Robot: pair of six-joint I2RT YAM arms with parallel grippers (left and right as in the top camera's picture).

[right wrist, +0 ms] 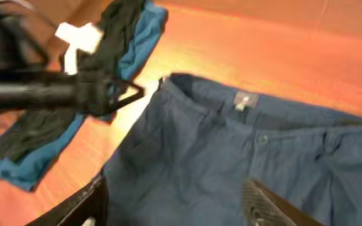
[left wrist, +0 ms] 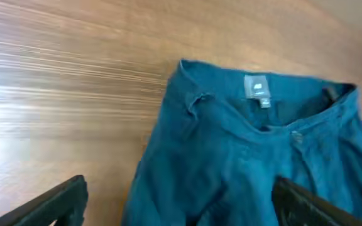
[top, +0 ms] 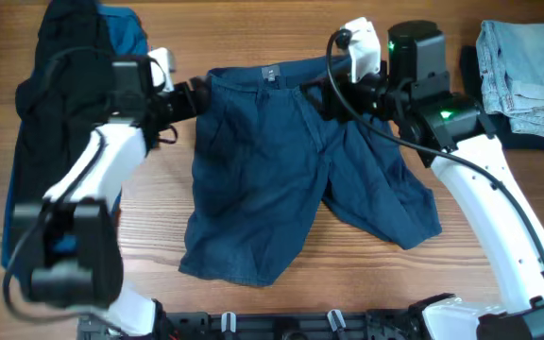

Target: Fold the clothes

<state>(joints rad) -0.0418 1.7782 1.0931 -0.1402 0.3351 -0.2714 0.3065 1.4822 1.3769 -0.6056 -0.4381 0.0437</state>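
Dark navy-blue shorts (top: 281, 179) lie spread flat in the middle of the table, waistband at the far side, legs toward the front. My left gripper (top: 196, 97) is open at the waistband's left corner, above the shorts (left wrist: 231, 157). My right gripper (top: 324, 99) is open over the waistband's right part, above the fabric (right wrist: 231, 150); the button (right wrist: 263, 139) and label (right wrist: 242, 100) show. Neither gripper holds anything.
A black garment on a brighter blue one (top: 74, 47) lies at the far left, under my left arm. Folded pale denim (top: 527, 66) sits at the far right. The table's front edge carries a black rail (top: 281, 326).
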